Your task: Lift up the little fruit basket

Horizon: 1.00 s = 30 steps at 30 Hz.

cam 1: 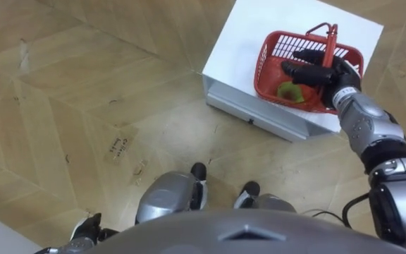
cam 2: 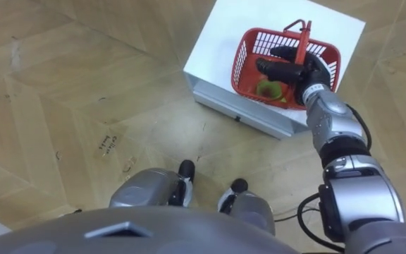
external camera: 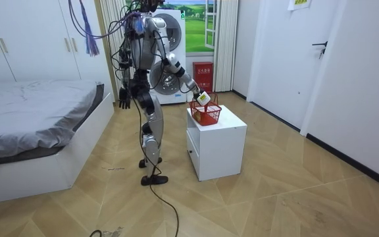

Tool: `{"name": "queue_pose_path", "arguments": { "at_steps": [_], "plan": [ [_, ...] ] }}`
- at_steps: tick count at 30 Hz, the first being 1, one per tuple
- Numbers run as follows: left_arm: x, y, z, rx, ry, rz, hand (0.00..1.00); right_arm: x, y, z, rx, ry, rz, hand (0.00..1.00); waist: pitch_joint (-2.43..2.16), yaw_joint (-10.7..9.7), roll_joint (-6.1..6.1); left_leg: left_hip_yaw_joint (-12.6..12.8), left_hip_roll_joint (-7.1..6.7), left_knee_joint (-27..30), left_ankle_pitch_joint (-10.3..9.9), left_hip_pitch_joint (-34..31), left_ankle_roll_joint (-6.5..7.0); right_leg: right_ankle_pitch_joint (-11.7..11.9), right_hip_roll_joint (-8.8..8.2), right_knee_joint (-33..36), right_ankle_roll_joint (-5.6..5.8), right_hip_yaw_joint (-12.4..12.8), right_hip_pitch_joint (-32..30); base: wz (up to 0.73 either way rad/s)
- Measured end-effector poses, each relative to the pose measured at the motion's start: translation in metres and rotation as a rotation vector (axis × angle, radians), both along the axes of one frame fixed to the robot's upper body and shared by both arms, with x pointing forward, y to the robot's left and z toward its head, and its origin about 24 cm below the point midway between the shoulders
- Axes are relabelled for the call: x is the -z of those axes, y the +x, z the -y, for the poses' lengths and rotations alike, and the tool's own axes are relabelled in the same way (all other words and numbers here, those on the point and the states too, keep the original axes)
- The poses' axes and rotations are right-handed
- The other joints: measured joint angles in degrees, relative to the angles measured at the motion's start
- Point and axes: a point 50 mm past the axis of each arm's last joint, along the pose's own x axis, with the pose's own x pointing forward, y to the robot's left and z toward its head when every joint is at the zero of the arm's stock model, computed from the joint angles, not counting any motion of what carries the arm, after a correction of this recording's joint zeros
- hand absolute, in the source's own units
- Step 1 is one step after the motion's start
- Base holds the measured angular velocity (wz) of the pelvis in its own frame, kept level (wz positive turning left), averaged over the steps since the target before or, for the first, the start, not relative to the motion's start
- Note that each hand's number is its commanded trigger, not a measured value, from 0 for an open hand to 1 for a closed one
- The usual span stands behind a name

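We see the red fruit basket point(cam 1: 270, 65) on the white cabinet point(cam 1: 259, 28) (a green fruit point(cam 1: 290, 92) lies inside). The right hand point(cam 1: 326, 74) hovers over it with fingers slightly open beside the upright handle point(cam 1: 330, 39), not closed. The left hand point(external camera: 124, 97) hangs loose at the robot's side.

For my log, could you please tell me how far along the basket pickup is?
Done: the robot stands at the white cabinet, right hand over the red basket by its handle. In hand: opening the hand; fingers look slightly open. To do: grip and lift; the basket sits on the cabinet.
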Motion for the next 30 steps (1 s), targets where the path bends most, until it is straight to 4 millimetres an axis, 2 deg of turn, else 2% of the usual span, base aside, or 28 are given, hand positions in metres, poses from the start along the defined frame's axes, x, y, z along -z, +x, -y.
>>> {"name": "queue_pose_path", "arguments": {
  "at_steps": [11,19,25,27,30],
  "plan": [
    [-0.001,0.003,-0.002,-0.013,0.001,0.017,0.00,0.002,-0.005,0.009,0.007,-0.016,-0.030,0.00,-0.03,-0.39,-0.78,-0.04,-0.20,0.63,-0.17,0.28,0.25,-0.18,-0.22,0.66,0.13,0.21,0.29,0.00],
    [-0.001,-0.001,-0.004,-0.015,0.011,0.011,0.00,0.001,-0.006,0.017,0.069,-0.038,-0.031,0.00,-0.30,-1.76,-1.46,0.30,-0.14,0.07,-0.15,1.51,0.27,-0.17,-0.27,0.42,0.14,0.32,1.18,-0.01],
    [-0.002,-0.001,-0.006,-0.012,0.037,0.016,0.00,-0.002,-0.007,0.024,0.127,-0.052,-0.015,0.00,-0.76,-4.16,-2.25,0.56,-0.29,-1.86,-0.08,4.44,0.25,-0.30,-0.19,-1.02,0.34,0.38,3.74,0.01],
    [-0.004,0.001,-0.008,-0.026,0.064,0.033,0.00,-0.005,-0.013,0.029,0.158,-0.033,0.019,0.00,-1.17,-5.23,-3.05,0.41,-0.40,-2.53,-0.08,5.27,0.25,-0.31,-0.13,-1.76,0.44,0.18,4.75,0.03],
    [-0.004,0.001,-0.010,-0.034,0.073,0.034,0.00,-0.007,-0.015,0.032,0.185,-0.024,0.037,0.00,-1.34,-6.35,-3.76,0.92,-0.40,-3.64,-0.09,7.16,0.25,-0.29,-0.11,-2.12,0.49,0.18,6.13,-0.06]
  ]
}}
